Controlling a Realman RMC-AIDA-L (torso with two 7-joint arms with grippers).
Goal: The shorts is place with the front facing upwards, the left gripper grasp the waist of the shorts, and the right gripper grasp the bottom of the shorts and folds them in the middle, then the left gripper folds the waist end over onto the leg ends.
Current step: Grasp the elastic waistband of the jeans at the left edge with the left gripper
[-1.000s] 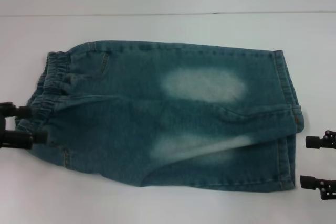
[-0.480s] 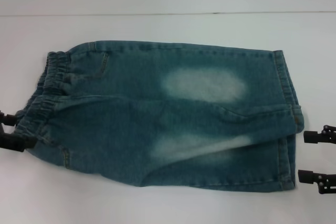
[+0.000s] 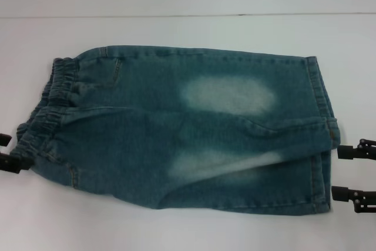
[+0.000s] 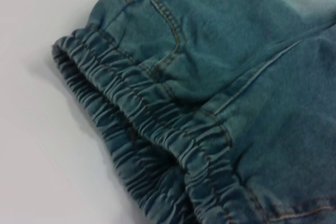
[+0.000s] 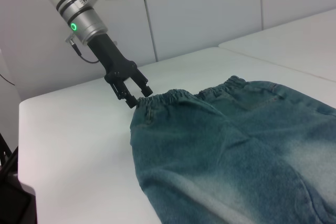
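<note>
Since a second ago, the left end effector [image 3: 4, 151], a black two-fingered claw on a silver-grey wrist with a green light, has slid outward along the robot's left edge of the head view, so only its fingertips now show beside the waist of the shorts [image 3: 50, 104]. Over the same span, the right end effector [image 3: 346, 173], a black two-fingered claw, has crept slightly toward the bottom of the shorts [image 3: 320, 139].

Spread flat on the white surface [image 3: 188, 27] lie the blue-green washed denim shorts [image 3: 188, 127] with pale faded patches, their ruffled elastic waist toward the robot's left and the flat stitched leg hems toward its right. One leg lies partly over the other near the hems.

From the right wrist view, the left end effector [image 5: 135, 97] stands tilted at the near corner of the gathered band [image 5: 178, 97], its fingers spread with the tips at the fabric edge; whether they touch the band I cannot tell. The left wrist view shows the crinkled elastic band [image 4: 157, 129] and a stitched pocket seam [image 4: 168, 35] close up.

The right end effector's two fingers stand apart, just beside the hem edge, holding nothing.
</note>
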